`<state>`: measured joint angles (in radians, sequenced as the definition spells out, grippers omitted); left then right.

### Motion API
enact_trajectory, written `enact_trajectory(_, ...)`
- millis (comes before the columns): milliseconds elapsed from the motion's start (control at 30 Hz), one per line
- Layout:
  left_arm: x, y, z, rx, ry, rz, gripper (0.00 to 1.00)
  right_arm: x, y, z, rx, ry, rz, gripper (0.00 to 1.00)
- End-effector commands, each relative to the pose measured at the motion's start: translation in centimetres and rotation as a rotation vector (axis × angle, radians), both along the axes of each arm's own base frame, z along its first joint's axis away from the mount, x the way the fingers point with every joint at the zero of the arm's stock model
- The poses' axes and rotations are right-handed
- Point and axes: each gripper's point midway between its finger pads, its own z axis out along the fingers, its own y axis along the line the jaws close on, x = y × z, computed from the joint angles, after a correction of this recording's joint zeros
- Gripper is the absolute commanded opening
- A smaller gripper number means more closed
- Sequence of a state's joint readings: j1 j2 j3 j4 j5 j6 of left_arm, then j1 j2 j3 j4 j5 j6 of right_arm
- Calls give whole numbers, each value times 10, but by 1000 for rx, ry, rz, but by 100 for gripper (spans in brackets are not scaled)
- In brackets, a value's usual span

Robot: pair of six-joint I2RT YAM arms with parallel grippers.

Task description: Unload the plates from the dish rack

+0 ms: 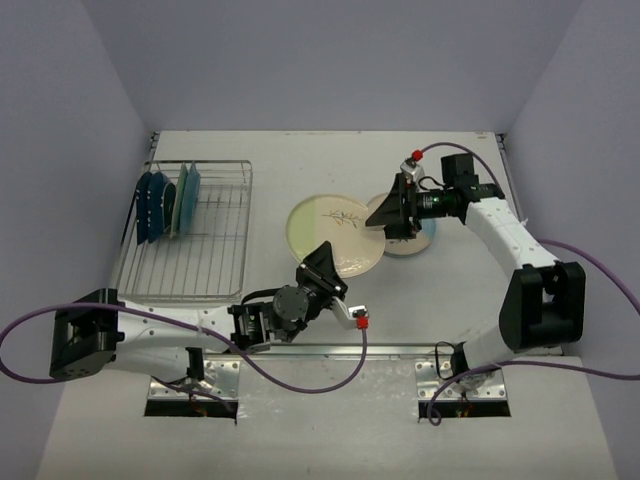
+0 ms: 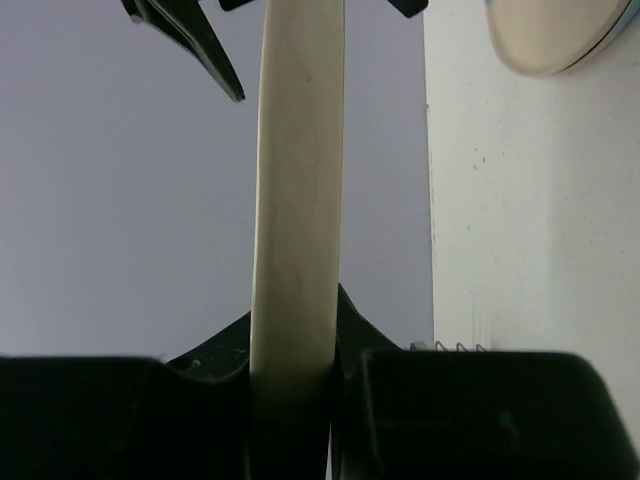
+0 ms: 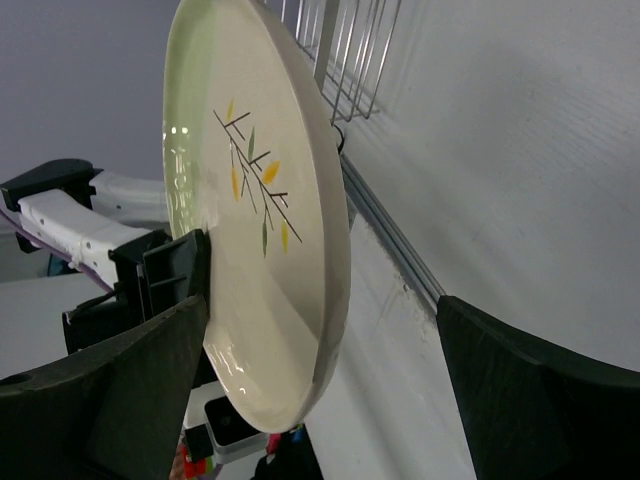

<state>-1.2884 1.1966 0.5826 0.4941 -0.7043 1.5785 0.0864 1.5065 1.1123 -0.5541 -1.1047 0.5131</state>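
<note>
A cream-and-light-green plate with a dark sprig (image 1: 335,235) is lifted over the table, right of the dish rack (image 1: 215,250). My left gripper (image 1: 325,268) is shut on its near rim; in the left wrist view the cream rim (image 2: 298,200) runs edge-on up from between the jaws (image 2: 295,370). My right gripper (image 1: 383,215) stands open at the plate's right edge. In the right wrist view the plate (image 3: 260,220) sits between its wide-spread fingers (image 3: 320,390), close to the left one. A dark navy plate (image 1: 148,205), a teal one (image 1: 168,208) and a pale blue one (image 1: 188,198) stand upright in the rack.
Another round plate (image 1: 418,243) lies flat on the table under my right gripper, also visible in the left wrist view (image 2: 555,35). The rack's wire end (image 3: 340,50) shows behind the held plate. Grey walls close in the table at back and sides.
</note>
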Motion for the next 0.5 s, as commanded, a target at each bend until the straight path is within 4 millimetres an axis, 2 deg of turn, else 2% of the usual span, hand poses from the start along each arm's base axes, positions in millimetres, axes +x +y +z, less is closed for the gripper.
enact_trajectory(0,-2,-4,74,-255,-99,11,0,1,19,18,60,-69,94,92)
enact_trajectory(67,-2,-5,73,-257,-100,12,0,-2,22,21,78,-72,114,85)
enact_trajectory(100,-1,-6,72,-257,-99,14,0,-5,25,22,87,-65,126,77)
enact_trajectory(267,1,-4,65,-254,-87,34,0,-7,25,18,96,-55,129,19)
enact_trajectory(300,1,-2,64,-257,-83,40,2,-5,23,15,86,-52,116,5)
enact_trajectory(333,1,-1,63,-257,-78,46,9,-3,21,13,77,-47,102,1)
enact_trajectory(400,1,2,59,-249,-62,53,34,2,15,10,71,-39,74,0)
enact_trajectory(467,2,8,59,-255,-55,72,68,8,6,10,73,-28,41,0)
